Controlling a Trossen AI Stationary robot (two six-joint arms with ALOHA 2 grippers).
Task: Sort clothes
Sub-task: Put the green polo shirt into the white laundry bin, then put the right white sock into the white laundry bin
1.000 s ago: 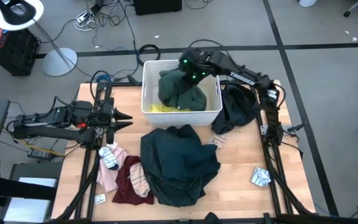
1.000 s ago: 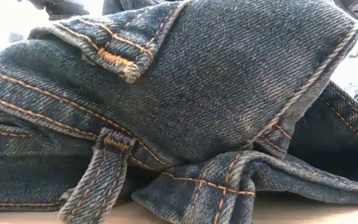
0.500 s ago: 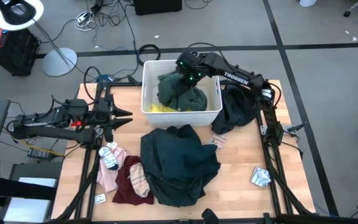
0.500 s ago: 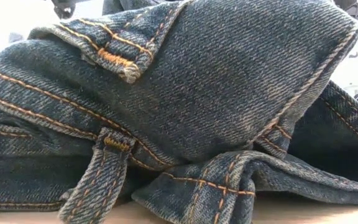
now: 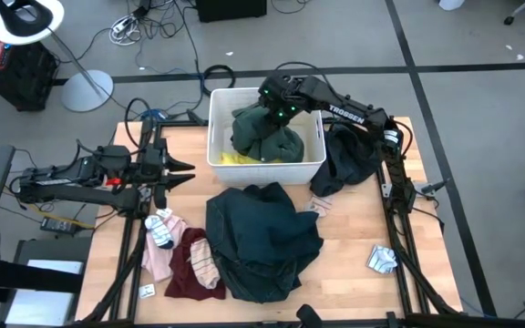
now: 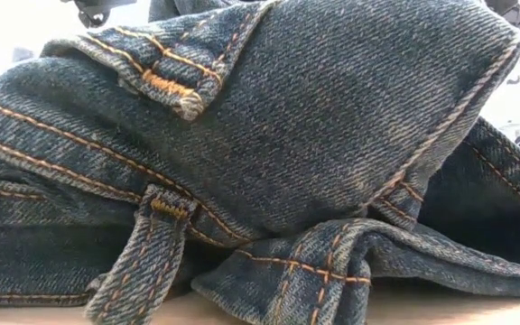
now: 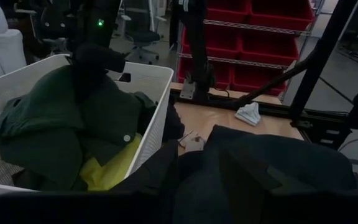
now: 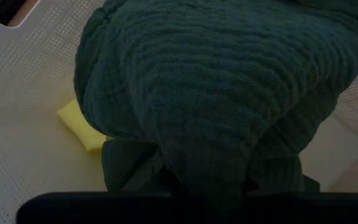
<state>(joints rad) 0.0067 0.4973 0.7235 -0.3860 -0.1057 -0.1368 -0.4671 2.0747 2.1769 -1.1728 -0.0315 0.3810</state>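
A forest green garment [image 5: 267, 137] lies heaped in the white bin [image 5: 213, 109] on top of a yellow one [image 5: 235, 158]. My right gripper [image 5: 277, 111] reaches down into the bin and is shut on the top of the green heap. My left gripper [image 5: 182, 173] hovers open over the table's left side and touches nothing. A large dark teal denim garment [image 5: 262, 241] lies mid-table and fills the low view [image 6: 287, 153]. A black garment [image 5: 349, 159] lies right of the bin. Pink [image 5: 158, 257] and maroon [image 5: 190, 269] pieces and a striped sock [image 5: 160, 228] lie at the near left. My right gripper holds the forest green garment at the top of its heap [image 7: 95, 87], coming from above on a slant. The knit fabric gathers to a bunch [image 8: 204, 174] between the fingers; how many layers I cannot tell. The garment's bulk rests in the bin on the yellow piece [image 8: 82, 127].
A small pale sock [image 5: 381, 260] lies at the near right of the table. Bare wood shows at the near right and in front of the left arm. The bin's walls [image 7: 160, 106] stand around the right gripper. Beyond the table are red shelves and frame posts.
My right gripper has sunk a little into the bin and gone slightly toward the table's left with the green garment. The garment now sits lower on the yellow piece.
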